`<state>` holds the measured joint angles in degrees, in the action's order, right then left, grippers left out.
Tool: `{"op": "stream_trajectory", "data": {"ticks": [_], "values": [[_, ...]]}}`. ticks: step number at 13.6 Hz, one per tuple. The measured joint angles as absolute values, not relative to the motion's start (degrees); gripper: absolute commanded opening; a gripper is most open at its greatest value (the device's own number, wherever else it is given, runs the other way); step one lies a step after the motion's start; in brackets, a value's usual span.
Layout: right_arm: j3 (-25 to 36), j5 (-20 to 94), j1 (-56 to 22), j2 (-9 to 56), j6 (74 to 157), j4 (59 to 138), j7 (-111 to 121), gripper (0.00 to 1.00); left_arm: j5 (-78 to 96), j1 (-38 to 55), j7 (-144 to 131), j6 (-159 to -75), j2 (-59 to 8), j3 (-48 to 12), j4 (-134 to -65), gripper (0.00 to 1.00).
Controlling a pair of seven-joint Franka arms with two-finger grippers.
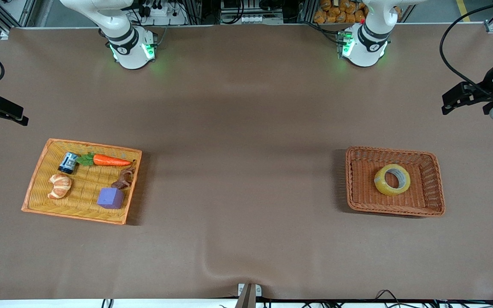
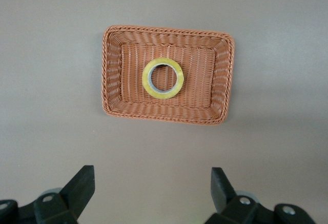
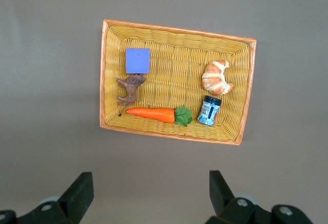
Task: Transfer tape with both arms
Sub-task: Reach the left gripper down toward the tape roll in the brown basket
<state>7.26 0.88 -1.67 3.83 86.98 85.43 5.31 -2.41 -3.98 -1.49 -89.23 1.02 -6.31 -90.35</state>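
Left end effector spread wide, empty, high over brown basket. Right end effector likewise spread, empty, over yellow tray. One tape flat in basket. Tray: one carrot, croissant, purple cube, jar, figurine. Both on desk.

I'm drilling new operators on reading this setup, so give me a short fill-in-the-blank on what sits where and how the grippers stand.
1. The tape lies alone in the ____ basket toward the left arm's end of the table.
2. In the yellow tray, the purple cube lies nearer the front camera than the ____.
3. The left gripper and the right gripper both hang with fingers ____, holding nothing.

Missing words: brown; carrot; open
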Motion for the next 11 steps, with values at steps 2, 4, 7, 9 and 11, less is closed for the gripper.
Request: {"op": "stream_trajectory", "data": {"ticks": [2, 4, 7, 9, 11], "values": [[7.3, 0.9, -1.7, 3.8, 87.0, 85.4, 5.3, 1.00, -2.4, -4.1, -1.5, -89.2, 1.0, -6.3, -90.3, 1.00], [7.3, 0.9, -1.7, 3.8, 87.0, 85.4, 5.3, 1.00, -2.4, -4.2, -1.5, -88.9, 0.7, -6.3, -90.4, 1.00], [7.2, 0.9, -1.7, 3.8, 87.0, 85.4, 5.3, 1.00, -2.4, -5.9, -1.4, -89.2, -2.2, -6.1, -90.7, 1.00], [7.2, 0.9, -1.7, 3.9, 87.0, 85.4, 5.3, 1.00, -2.4, -8.4, -1.3, -93.7, -7.1, -5.9, -92.2, 1.00], [7.2, 0.9, -1.7, 3.9, 87.0, 85.3, 5.3, 1.00, -2.4, -10.6, -1.0, -101.1, -14.5, -5.8, -93.9, 1.00]]}}
